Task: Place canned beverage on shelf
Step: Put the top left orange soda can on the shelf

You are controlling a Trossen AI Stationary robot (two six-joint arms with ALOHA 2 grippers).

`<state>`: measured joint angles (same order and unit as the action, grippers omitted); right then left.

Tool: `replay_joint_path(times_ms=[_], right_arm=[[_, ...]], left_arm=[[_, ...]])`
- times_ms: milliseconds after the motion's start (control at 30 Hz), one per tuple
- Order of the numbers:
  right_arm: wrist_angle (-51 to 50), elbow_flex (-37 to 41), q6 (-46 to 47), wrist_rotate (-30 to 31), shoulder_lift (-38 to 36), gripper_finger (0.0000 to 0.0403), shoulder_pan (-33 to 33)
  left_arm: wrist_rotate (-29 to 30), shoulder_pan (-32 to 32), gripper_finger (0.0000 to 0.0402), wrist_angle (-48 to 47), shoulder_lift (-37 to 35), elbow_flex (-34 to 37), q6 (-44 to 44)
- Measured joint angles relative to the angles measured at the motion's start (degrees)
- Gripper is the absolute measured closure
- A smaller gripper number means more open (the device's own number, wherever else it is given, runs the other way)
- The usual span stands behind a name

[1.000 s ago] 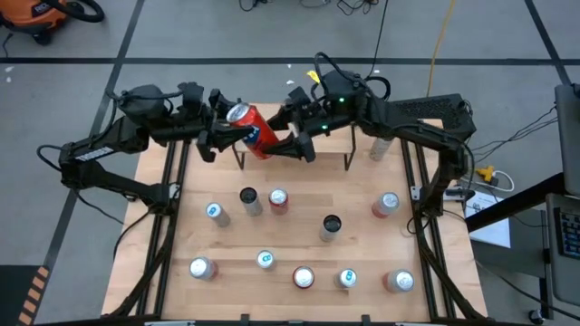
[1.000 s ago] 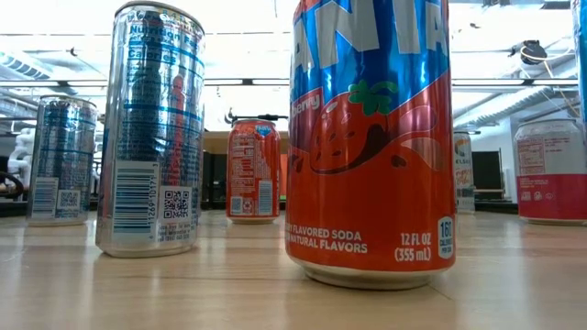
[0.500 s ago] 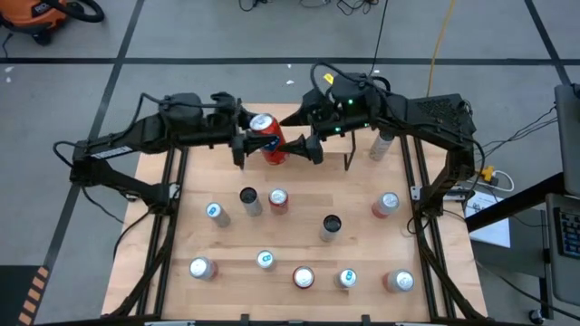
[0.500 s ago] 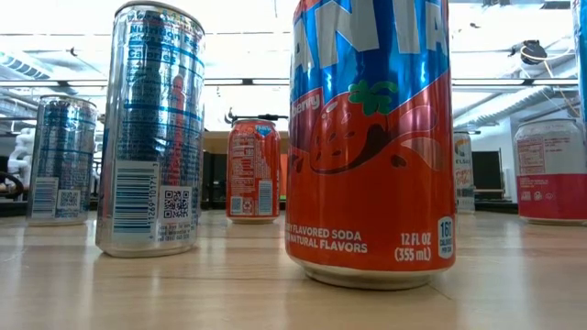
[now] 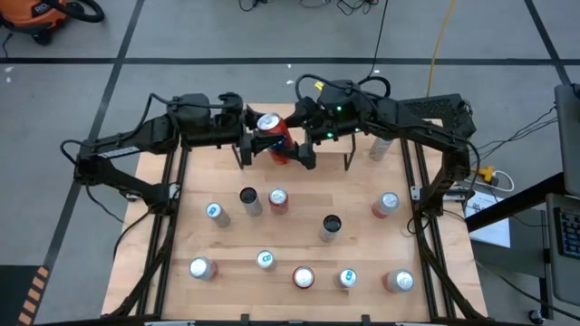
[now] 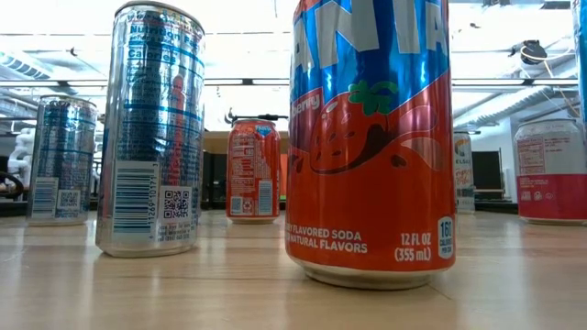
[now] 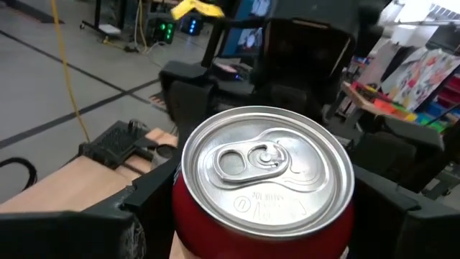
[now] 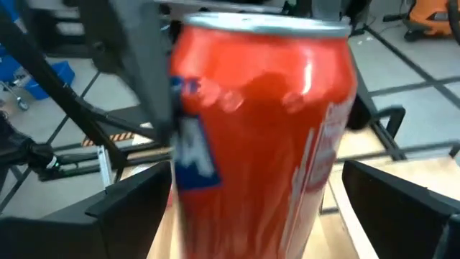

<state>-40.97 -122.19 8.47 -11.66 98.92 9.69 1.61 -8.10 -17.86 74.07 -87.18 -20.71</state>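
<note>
A red soda can [image 5: 270, 134] with a silver top [image 7: 263, 171] stands upright over the far middle of the table, where the shelf shows mostly by its black legs [image 5: 351, 159]. My left gripper [image 5: 261, 139] comes from the table's left and is shut on the can. My right gripper [image 5: 299, 138] reaches in from the right and stands open, its fingers [image 8: 129, 208] on either side of the can's wall [image 8: 266, 129] without touching it. Whether the can's bottom rests on the shelf is hidden. My left gripper pinches the can's round wall just below the top rim [image 7: 180, 208], one finger on each side [image 7: 108, 223]. The fingers come level from the table's left. The can stands upright in the hold, its tab end up; its bottom is hidden by the can itself.
Several other cans stand on the wooden tabletop nearer the front, among them a dark one [image 5: 248, 199], a red one [image 5: 278, 200] and a silver-red one [image 5: 387, 204]. A pale can [image 5: 380, 146] stands beside the shelf at the far right. The low view shows an orange can [image 6: 371, 137] close up.
My left gripper has carried the can toward the table's right and a little down. The can, tilted a second ago, now stands upright with its top up. My right gripper has tipped and rolled at the wrist and stays open beside the can.
</note>
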Motion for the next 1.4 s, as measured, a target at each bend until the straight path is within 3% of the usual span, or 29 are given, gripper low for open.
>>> replay_joint_path(times_ms=[200,700,833,1067,1400], right_arm=[[2.52,0.00,0.10,1.33,0.93,0.0025,0.00],[2.51,0.01,-0.09,1.45,1.11,0.0132,0.22],[2.53,0.02,-0.13,1.33,1.11,0.0135,0.37],[2.94,0.00,-0.40,-0.52,0.98,0.0134,0.79],[3.22,0.11,1.58,-6.20,0.96,0.0134,3.20]], left_arm=[[0.93,0.02,0.0111,-0.75,0.30,0.03,-0.04],[2.54,-0.04,0.0111,-1.41,0.19,0.03,0.04],[2.39,-0.02,0.0093,-1.37,0.19,0.03,0.24],[-0.06,-0.02,0.0009,-0.45,-0.98,0.03,-0.28],[-0.06,-0.13,0.0020,-0.53,-7.19,-0.04,0.27]])
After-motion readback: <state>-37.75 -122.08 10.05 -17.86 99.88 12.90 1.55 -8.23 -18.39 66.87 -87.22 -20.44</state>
